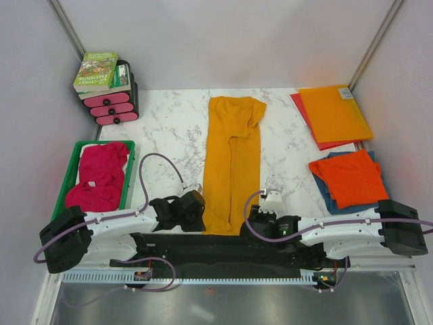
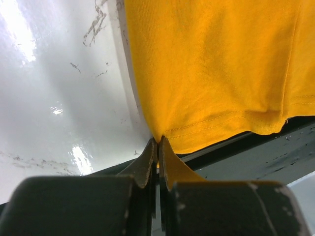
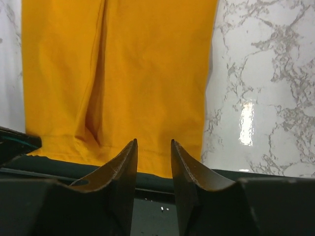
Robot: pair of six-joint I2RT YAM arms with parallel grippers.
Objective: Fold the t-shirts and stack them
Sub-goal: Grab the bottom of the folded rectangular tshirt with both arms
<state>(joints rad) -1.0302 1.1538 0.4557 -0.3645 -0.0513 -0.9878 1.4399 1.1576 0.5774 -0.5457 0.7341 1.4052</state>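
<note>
Left claw (image 2: 158, 141) pinches near hem corner of golden-orange t-shirt (image 2: 216, 73).

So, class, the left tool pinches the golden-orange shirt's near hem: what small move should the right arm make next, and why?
Probably ease the right tool forward and close it on the near hem of the golden-orange t-shirt. Its fingers stand open at that hem, while the left tool is shut on the other corner. Gripping both should let the arms lift it evenly.

A lab test cell – plain white walls (image 1: 203, 40) boxing in a marble-look table (image 1: 169, 128)
</note>
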